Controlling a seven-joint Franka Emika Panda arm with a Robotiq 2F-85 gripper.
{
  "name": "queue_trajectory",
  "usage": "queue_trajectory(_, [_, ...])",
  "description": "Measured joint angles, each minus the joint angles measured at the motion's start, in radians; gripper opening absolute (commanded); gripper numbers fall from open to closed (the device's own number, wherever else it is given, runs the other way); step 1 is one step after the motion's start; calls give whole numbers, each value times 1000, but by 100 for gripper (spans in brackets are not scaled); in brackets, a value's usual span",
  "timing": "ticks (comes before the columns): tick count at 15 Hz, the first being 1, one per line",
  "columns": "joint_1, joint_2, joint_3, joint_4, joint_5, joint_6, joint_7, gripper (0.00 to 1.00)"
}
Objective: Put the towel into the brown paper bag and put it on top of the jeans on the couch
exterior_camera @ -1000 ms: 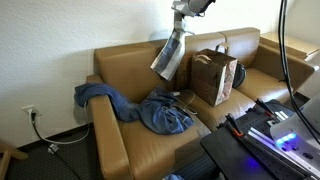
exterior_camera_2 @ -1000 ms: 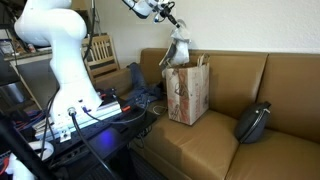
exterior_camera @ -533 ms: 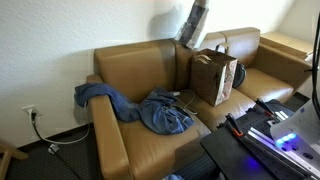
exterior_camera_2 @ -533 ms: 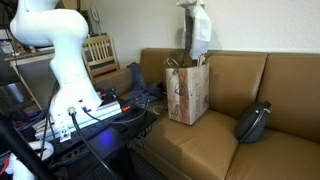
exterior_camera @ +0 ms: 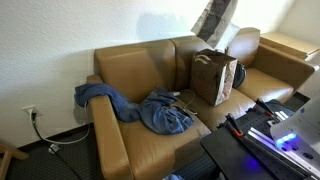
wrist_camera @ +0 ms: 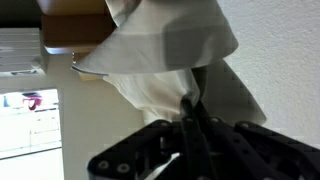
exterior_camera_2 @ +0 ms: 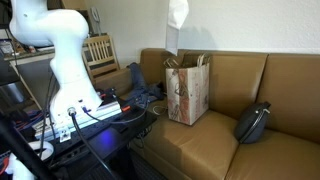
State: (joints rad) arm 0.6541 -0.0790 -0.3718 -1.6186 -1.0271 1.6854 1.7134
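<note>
The towel (exterior_camera: 214, 17) is grey-white and hangs high above the brown paper bag (exterior_camera: 213, 77), its top cut off by the frame edge. It also shows in an exterior view (exterior_camera_2: 177, 12) above the bag (exterior_camera_2: 186, 92). The gripper is out of frame in both exterior views. In the wrist view my gripper (wrist_camera: 190, 105) is shut on a fold of the towel (wrist_camera: 160, 45), which fills the upper middle of the picture. The blue jeans (exterior_camera: 150, 108) lie crumpled on the left seat and armrest of the tan couch (exterior_camera: 135, 70).
A dark pouch (exterior_camera_2: 252, 122) lies on the couch seat beside the bag. The white robot base (exterior_camera_2: 62, 60) and a black table with cables (exterior_camera_2: 70, 130) stand in front. A wooden chair (exterior_camera_2: 100, 55) is behind. A wall socket with cord (exterior_camera: 33, 116) is low on the wall.
The towel has been lifted higher and carried along the couch to above the bag. The gripper has left the top of both exterior views.
</note>
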Motion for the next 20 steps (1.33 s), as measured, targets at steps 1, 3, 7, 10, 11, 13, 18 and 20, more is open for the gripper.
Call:
queue_trajectory(1, [-68,-11,66,-9,17,-4,9,1])
queue_trajectory(3, [-210,-9,159,-55,53,54,71,1])
queue_trajectory(7, [-431,84,220,-156,110,308,236,1])
queue_trajectory(10, [-513,172,245,-165,92,408,353,1])
queue_trajectory(11, [-525,188,252,-165,91,421,374,1])
queue_trajectory(13, [-535,218,270,-168,93,425,383,1])
queue_trajectory(18, [-552,322,285,-198,114,421,387,1])
queue_trajectory(20, [-578,384,280,-203,142,413,389,1])
